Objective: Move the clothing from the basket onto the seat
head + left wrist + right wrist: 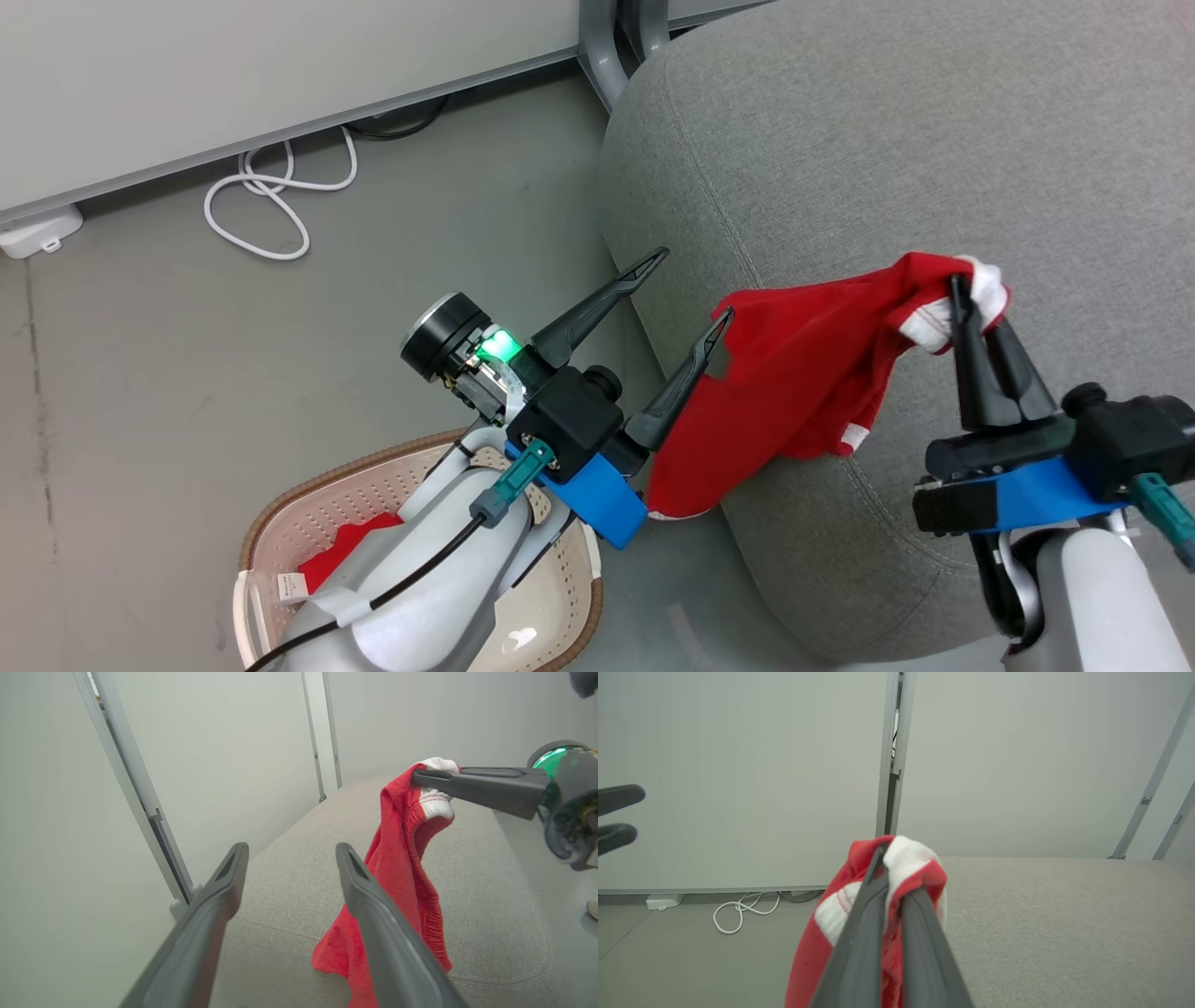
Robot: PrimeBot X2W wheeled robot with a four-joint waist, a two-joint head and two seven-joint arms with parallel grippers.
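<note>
A red garment [803,373] with white trim hangs crumpled from the right claw [966,301]. That claw is clamped tight on the garment's white-edged corner above the grey seat [934,140], and the cloth's lower end drapes over the seat's front edge. The left claw [695,282] is spread wide and holds nothing, just beside the cloth. Another red garment [341,555] lies in the basket [322,513] on the floor.
</note>
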